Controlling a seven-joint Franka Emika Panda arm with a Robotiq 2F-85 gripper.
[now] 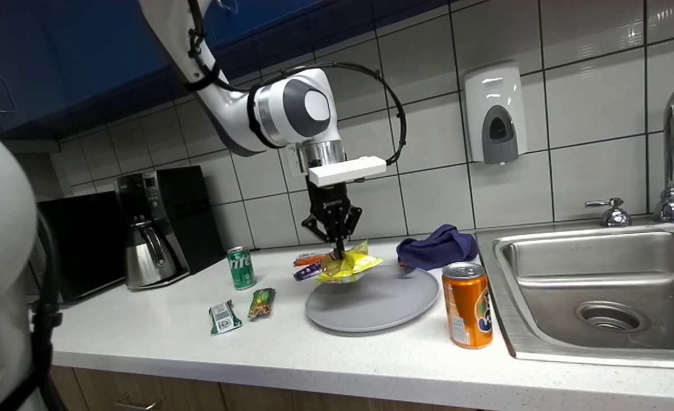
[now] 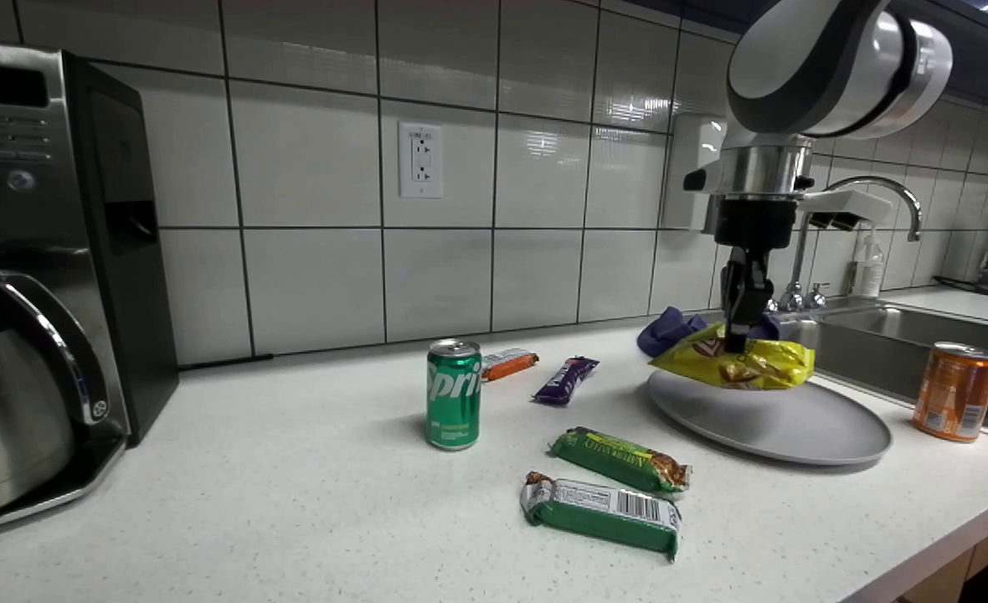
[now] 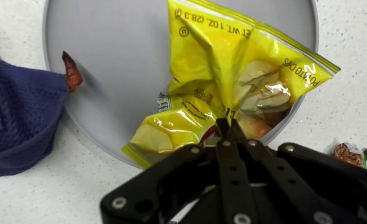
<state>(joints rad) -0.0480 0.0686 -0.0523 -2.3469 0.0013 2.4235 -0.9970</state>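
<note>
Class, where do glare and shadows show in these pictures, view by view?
Wrist view: bright glints on the chip bag, a soft shadow on the plate beside the red wrapper; both exterior views: pale reflections on the wall tiles.

I count two soda cans (image 1: pixel 467 308), four snack bars (image 2: pixel 620 460), one red packet (image 3: pixel 73 75), one chip bag (image 3: pixel 220 77), one plate (image 1: pixel 371 308) and one cloth (image 1: pixel 437 249); one coffee maker (image 1: pixel 171 228) on the left; one sink (image 1: pixel 600 262), one tap (image 1: pixel 670 157), one wall dispenser (image 1: pixel 495 114) on the right.

The chip bag (image 3: pixel 203 90) is glossy film, the plate (image 3: pixel 124 46) matt, the towel (image 3: pixel 21 115) textured cloth.
</note>
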